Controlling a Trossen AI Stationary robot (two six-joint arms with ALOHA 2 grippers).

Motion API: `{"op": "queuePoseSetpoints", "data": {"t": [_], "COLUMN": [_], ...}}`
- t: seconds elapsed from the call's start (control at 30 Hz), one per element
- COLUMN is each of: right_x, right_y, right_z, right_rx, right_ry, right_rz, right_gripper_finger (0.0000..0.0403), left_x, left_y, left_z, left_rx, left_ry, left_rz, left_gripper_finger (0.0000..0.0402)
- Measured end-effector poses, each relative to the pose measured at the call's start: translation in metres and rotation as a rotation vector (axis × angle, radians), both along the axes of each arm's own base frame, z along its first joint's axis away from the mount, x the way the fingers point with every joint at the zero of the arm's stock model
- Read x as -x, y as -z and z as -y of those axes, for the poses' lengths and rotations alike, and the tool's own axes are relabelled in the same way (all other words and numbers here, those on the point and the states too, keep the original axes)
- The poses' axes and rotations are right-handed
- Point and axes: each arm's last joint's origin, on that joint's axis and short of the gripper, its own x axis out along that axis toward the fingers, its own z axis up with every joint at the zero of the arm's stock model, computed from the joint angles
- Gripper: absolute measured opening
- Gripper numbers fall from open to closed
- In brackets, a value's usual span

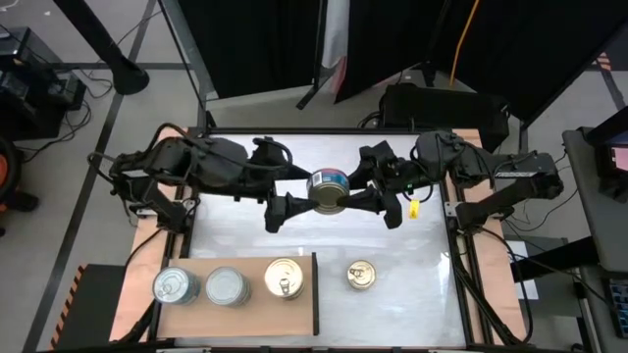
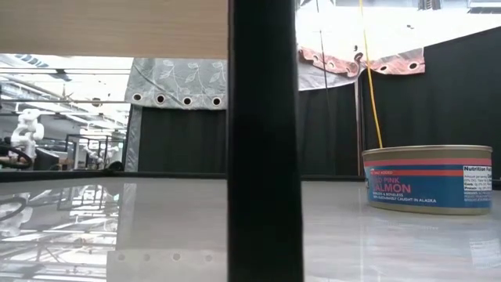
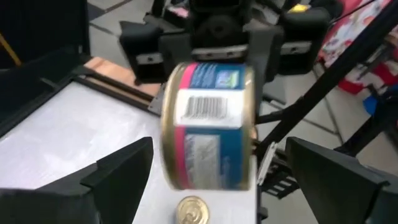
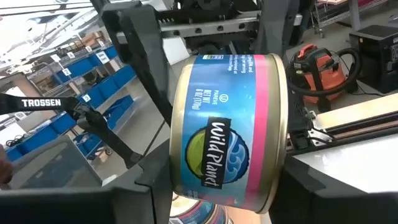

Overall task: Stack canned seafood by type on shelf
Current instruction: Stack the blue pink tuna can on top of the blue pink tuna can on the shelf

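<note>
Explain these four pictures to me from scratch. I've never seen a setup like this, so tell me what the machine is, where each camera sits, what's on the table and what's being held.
It is a robot with two dark arms at a white table. One camera looks straight down, one sits at table height, and one rides on each wrist.

From above, a wooden shelf lies at the near edge with three tins in a row on it. A gold-lidded tin sits alone on the table.

Mid-air between the arms is a salmon can. The right gripper holds it. The left gripper faces it with its fingers open on either side.

The low camera shows another salmon can standing on the table.
</note>
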Motion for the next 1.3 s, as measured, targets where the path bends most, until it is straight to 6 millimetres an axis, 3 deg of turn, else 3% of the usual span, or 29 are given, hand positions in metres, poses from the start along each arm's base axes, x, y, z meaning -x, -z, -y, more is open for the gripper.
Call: {"op": "queuePoseSetpoints", "data": {"t": [0.23, 0.57, 0.73, 0.83, 1.13, 1.3], "right_x": [0.000, 0.000, 0.000, 0.003, 0.040, 0.062], "right_y": [0.000, 0.000, 0.000, -0.002, -0.023, -0.032], "right_z": [0.000, 0.000, 0.000, -0.001, -0.006, -0.004], "right_rx": [0.033, 0.050, 0.028, -0.029, -0.270, -0.307], "right_ry": [-0.002, -0.007, -0.007, -0.058, -0.354, -0.366], "right_rz": [0.010, 0.013, 0.008, 0.000, -0.024, -0.019], "right_gripper_finger": [0.0180, 0.0181, 0.0184, 0.0205, 0.0317, 0.0337], "left_x": [-0.011, -0.012, -0.012, -0.012, 0.031, 0.051], "left_y": [0.006, 0.006, 0.006, 0.006, -0.014, -0.015], "left_z": [-0.001, -0.003, -0.003, 0.000, 0.033, 0.074], "left_rx": [0.022, 0.006, 0.009, 0.018, -0.009, -0.075], "left_ry": [-0.014, -0.043, -0.044, -0.015, 0.173, 0.349], "left_rz": [-0.009, -0.009, -0.009, -0.007, 0.056, 0.071], "left_gripper_finger": [0.0353, 0.0208, 0.0202, 0.0202, 0.0202, 0.0202]}}
